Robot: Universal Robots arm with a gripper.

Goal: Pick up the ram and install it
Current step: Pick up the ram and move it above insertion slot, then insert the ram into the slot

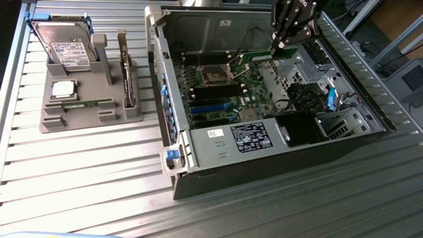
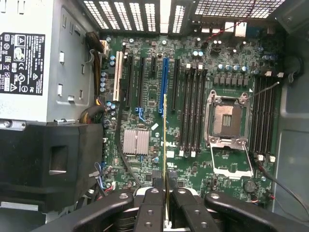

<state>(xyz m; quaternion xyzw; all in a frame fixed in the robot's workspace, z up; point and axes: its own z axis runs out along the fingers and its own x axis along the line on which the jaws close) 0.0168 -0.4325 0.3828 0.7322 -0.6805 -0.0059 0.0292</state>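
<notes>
One ram (image 1: 259, 56) clamped edge-on between nearly closed jaws, hanging over the motherboard (image 2: 145, 104) inside the open computer case (image 1: 264, 171), near the open processor socket (image 2: 227, 121). Second green stick (image 1: 82, 104) standing on edge in the grey holder (image 1: 86, 122), well apart on the worktop (image 1: 86, 173) toward the exterior view's left.

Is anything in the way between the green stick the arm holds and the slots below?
Nothing visible blocks it. The gripper is shut on the ram, hanging edge-on over the motherboard, and the black slots beside the processor socket lie bare, with no cable across them.
</notes>
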